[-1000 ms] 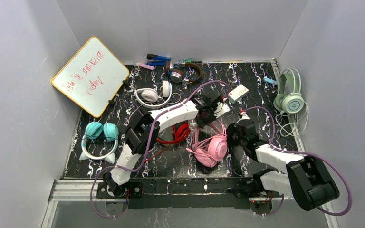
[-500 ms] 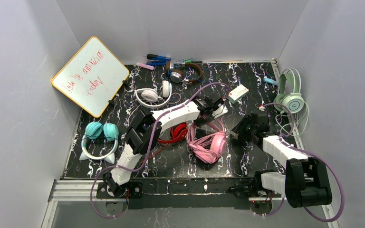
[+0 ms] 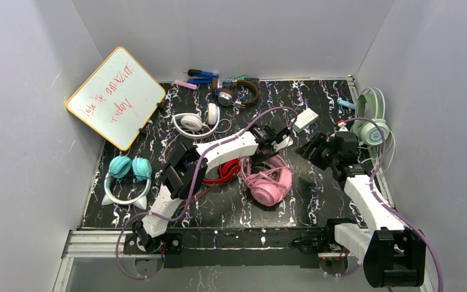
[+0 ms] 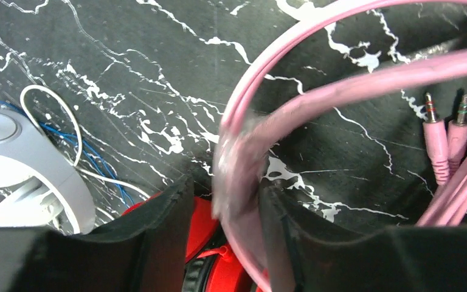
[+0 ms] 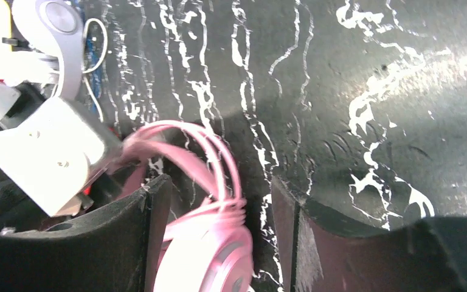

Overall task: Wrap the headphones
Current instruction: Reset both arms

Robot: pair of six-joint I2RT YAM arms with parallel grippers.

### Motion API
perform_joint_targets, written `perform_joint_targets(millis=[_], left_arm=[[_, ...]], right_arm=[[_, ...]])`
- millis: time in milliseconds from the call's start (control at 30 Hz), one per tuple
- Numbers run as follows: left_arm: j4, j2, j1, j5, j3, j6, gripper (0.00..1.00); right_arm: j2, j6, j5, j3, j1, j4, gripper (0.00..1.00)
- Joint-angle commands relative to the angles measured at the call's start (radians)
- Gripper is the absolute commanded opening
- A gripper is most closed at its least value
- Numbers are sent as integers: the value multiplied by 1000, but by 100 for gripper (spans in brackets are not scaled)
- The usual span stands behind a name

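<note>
**Straddling the pink headphones (image 3: 269, 182) on the left, empty on the right**

My left gripper (image 3: 273, 145) hangs over the middle of the black marbled table (image 3: 219, 210), fingers pointing down at the far end of the pink set. From its wrist camera, my left gripper (image 4: 225, 204) has the pink headband between its fingers. The band lies close against the right-hand finger (image 4: 280, 243). A strip of red shows between the band and the other finger, so the jaws stand partly open, loose around the band rather than pinching it. The band is blurred there. Two pink jack plugs (image 4: 442, 143) lie on the table just to the right, beside loops of pink cord.

My right gripper (image 3: 307, 152) is off to the right of the pink set, apart from it. In its own view my right gripper (image 5: 219, 191) has its jaws spread wide with nothing between them. The pink cup (image 5: 210, 258) and headband lie on the table beyond, blurred.

The pink set rests just right of the red headphones (image 3: 226, 170), touching or overlapping them. The white headphones (image 3: 194, 121) lie further back on the left. The brown headphones (image 3: 238, 94) sit near the back wall, and the teal headphones (image 3: 127, 170) at the left edge. The mint green headphones (image 3: 371, 125) lean at the right edge. A small white box (image 3: 305, 118) lies behind my left gripper, and a whiteboard (image 3: 115, 97) leans in the far left corner.
</note>
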Motion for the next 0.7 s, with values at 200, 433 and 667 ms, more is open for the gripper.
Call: perform_joint_targets(millis=[200,433,667], left_arm=[[-64,-149,-4,-122,52,-90,82],[137,-453,-1,-218,-231,-237,98],[432,-862,60,-418,-685,-510,98]], right_arm=[[-57,-102,-48,102,-5,-45,84],[-214,-160,86,108,-5,-23,97],[-435,-171,111,-53,-4,155,99]])
